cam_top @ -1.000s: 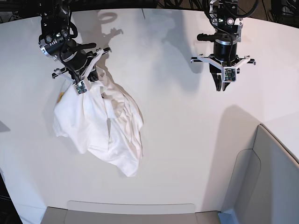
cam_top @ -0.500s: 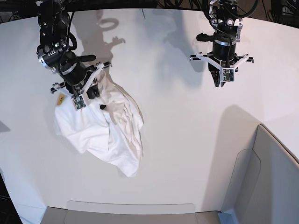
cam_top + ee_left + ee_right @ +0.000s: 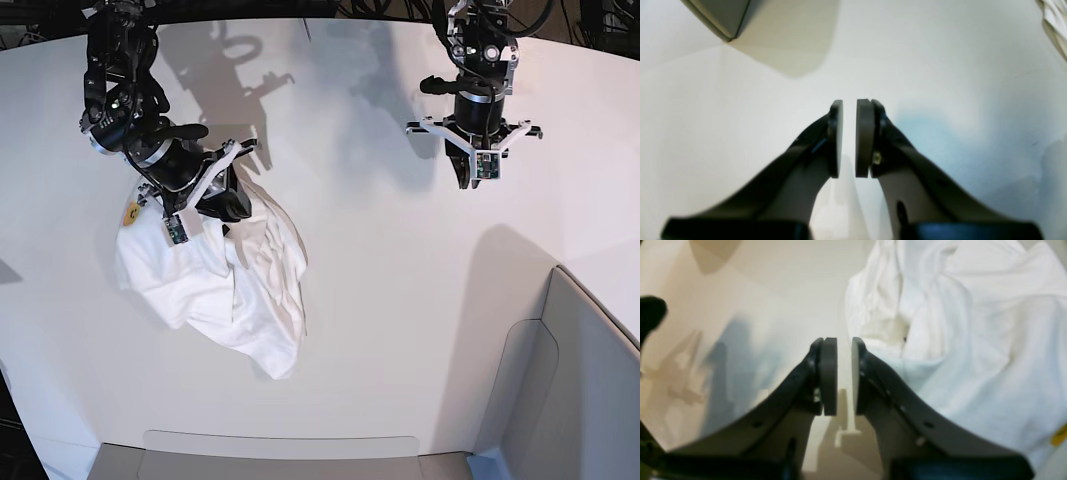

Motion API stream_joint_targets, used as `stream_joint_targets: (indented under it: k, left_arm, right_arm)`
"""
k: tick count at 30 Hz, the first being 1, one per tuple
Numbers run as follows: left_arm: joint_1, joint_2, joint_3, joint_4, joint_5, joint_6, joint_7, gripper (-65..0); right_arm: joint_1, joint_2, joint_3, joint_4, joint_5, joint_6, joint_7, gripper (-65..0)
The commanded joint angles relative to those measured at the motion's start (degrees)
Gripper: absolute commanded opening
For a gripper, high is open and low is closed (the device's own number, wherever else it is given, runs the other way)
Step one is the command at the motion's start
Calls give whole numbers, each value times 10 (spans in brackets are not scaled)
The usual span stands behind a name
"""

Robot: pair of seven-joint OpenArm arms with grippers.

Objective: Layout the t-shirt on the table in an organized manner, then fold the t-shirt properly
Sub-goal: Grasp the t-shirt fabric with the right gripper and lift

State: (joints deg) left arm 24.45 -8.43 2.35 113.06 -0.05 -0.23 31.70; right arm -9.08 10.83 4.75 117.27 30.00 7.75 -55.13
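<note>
Shirt [image 3: 225, 280] lies crumpled on the worktop [image 3: 380, 300] beneath the right hand [image 3: 844, 373], print mostly hidden. Both hands, right and left [image 3: 849, 138], hold nothing, pads narrowly apart.

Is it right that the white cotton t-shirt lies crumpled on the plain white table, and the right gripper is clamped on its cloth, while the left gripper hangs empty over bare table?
Not quite. The right gripper is not clamped on the white cotton t-shirt: the right wrist view shows a small empty gap between its pads, with the cloth beside them. The rest holds: the shirt lies crumpled on the plain white table, and the left gripper hangs empty over bare table.
</note>
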Motion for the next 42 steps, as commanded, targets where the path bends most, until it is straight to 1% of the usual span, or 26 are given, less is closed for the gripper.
stream_joint_targets:
  k: [1,3,8,12,14,16,18,19,22,24,28,31,33,42]
  left_arm:
    - [-4,-2,-3,6,5,3,-12,-563]
    - [-15,-2,-3,0,5,3,-12,-563]
    - [-21,-2,-1,-15,5,3,-12,-563]
    - [-37,-2,-1,-19,5,3,-12,-563]
    - [-37,-2,1,-19,5,3,-12,-563]
    - [-37,-2,2,-19,5,3,-12,-563]
    - [-37,-2,-1,-19,5,3,-11,-563]
    - [-37,-2,-2,-19,5,3,-11,-563]
    - [-37,-2,-2,-19,5,3,-11,-563]
    - [-36,-2,-2,-19,5,3,-11,-563]
    - [-36,-2,-2,-19,5,3,-11,-563]
    - [-36,-2,-2,-20,5,3,-11,-563]
    - [-36,-2,-2,-20,5,3,-11,-563]
    - [-36,-2,-2,-20,5,3,-11,-563]
  right_arm:
    - [12,-4,2,10,12,2,22,-564]
    - [34,-17,2,9,-3,1,30,-564]
    - [111,-60,-2,-15,-118,-3,30,-564]
    - [174,-96,-2,-102,-179,-4,29,-563]
    - [193,-104,-5,-148,-212,-4,28,-563]
    - [203,-107,-30,-177,-257,-7,21,-563]
    - [206,-107,-60,-183,-306,-27,0,-563]
    - [206,-107,-80,-182,-330,-47,-8,-563]
    - [204,-107,-115,-182,-373,-98,-9,-563]
    - [202,-107,-119,-182,-386,-120,-13,-563]
    - [200,-107,-114,-182,-388,-148,-13,-562]
    - [196,-107,-86,-182,-388,-163,-13,-562]
    - [196,-108,-73,-185,-387,-164,-13,-562]
    - [196,-108,-75,-217,-387,-164,-13,-562]
